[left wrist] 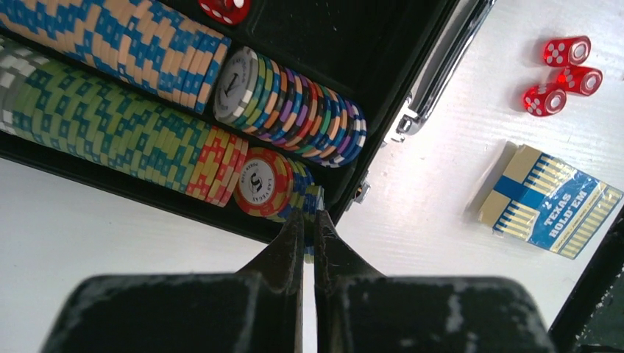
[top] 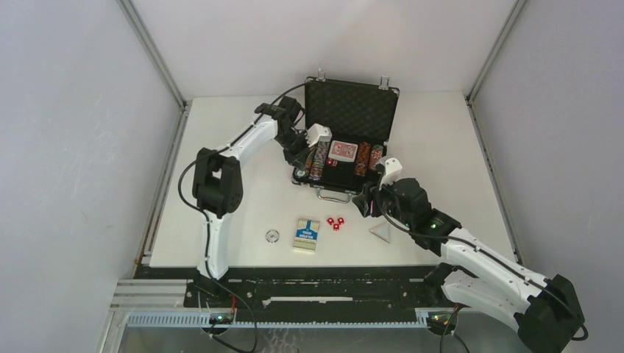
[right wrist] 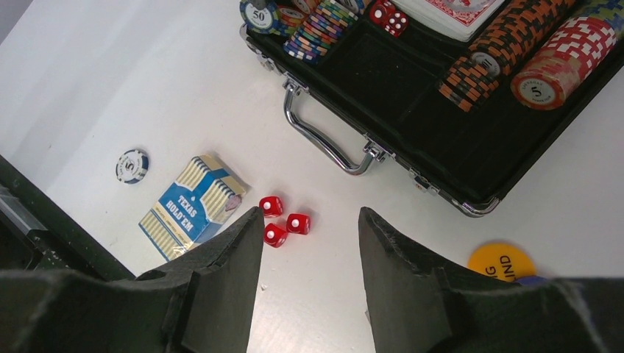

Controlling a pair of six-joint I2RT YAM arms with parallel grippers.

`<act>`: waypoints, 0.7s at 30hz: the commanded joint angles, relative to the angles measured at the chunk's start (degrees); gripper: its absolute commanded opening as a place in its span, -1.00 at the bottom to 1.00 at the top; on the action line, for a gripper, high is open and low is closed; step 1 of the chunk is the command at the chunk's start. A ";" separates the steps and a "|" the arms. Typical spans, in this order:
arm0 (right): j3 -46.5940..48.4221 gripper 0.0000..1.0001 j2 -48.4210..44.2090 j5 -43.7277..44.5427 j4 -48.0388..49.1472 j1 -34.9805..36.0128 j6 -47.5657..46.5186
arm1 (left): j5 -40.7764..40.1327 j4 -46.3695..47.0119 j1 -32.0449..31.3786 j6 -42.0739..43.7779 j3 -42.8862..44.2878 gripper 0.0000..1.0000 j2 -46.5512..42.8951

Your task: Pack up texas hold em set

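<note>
Red dice (right wrist: 283, 220), three in a tight cluster, lie on the worktop (right wrist: 147, 73) just ahead of my right gripper (right wrist: 310, 213), in front of the middle of the briefcase (right wrist: 383, 81) on its handle side. That gripper hangs released, jaws apart and empty, and the cluster sits closer to one finger than the other. It is much the nearer of my two grippers, so I judge the dice are its job. The cluster has no real long axis, so the move should need a short reach forward and down rather than a turn of the wrist.

Farther from me than the dice, a yellow button (right wrist: 502, 261) peeps out beside one finger. The triangle piece (top: 381, 232) sits in front of the briefcase's right corner. In front of its left corner the blue card box (right wrist: 193, 206) lies flat, its long axis running roughly toward the briefcase front. One loose chip (right wrist: 132, 165) rests just past that corner.

Farther on, past the silver handle (right wrist: 324, 140), the briefcase stands open with its lid up and rows of chips (left wrist: 279, 99) inside. At its left edge my left gripper (left wrist: 309, 217) is clenched, tips against the end chip of the outer row. I cannot tell whether it nips that chip.
</note>
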 commanded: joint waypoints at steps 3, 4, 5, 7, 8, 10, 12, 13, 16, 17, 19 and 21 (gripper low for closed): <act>-0.60 0.17 -1.78 1.10 0.47 -0.40 -0.82 | -3.09 3.17 -0.33 -0.63 4.80 -0.99 1.87; -0.68 0.17 -1.77 1.11 0.43 -0.40 -0.82 | -3.39 3.19 -0.34 -0.75 5.01 -0.99 2.09; -0.60 0.17 -1.77 1.19 0.43 -0.40 -0.82 | -3.73 3.18 -0.34 -0.80 5.10 -0.99 2.36; -0.72 0.17 -1.81 1.23 0.43 -0.36 -0.78 | -4.28 2.99 -0.42 -0.79 5.24 -0.99 2.58; -0.72 0.17 -1.74 1.29 0.43 -0.35 -0.82 | -4.39 2.99 -0.41 -0.76 5.21 -0.99 2.63; -0.71 0.17 -1.55 1.25 0.59 -0.36 -0.82 | -4.29 2.82 -0.43 -0.53 5.01 -0.99 2.49; -0.73 0.17 -1.51 1.25 0.69 -0.36 -0.80 | -4.78 3.04 -0.40 -0.52 4.87 -0.99 2.43; -0.73 0.17 -1.55 1.25 0.67 -0.40 -0.74 | -5.33 3.13 -0.42 -0.51 4.85 -0.99 2.35; -0.73 0.17 -1.75 1.24 0.43 -0.40 -0.74 | -6.79 3.62 -0.37 -0.56 4.91 -0.99 2.75; -0.73 0.17 -1.84 1.25 0.43 -0.40 -0.74 | -7.06 3.84 -0.42 -0.58 4.88 -0.99 2.77; -0.73 0.17 -1.88 1.18 0.43 -0.40 -0.73 | -7.08 4.68 -0.40 -0.60 4.69 -0.99 2.50; -0.73 0.17 -1.80 1.11 0.51 -0.40 -0.73 | -6.80 5.69 -0.38 -0.39 3.94 -0.99 2.17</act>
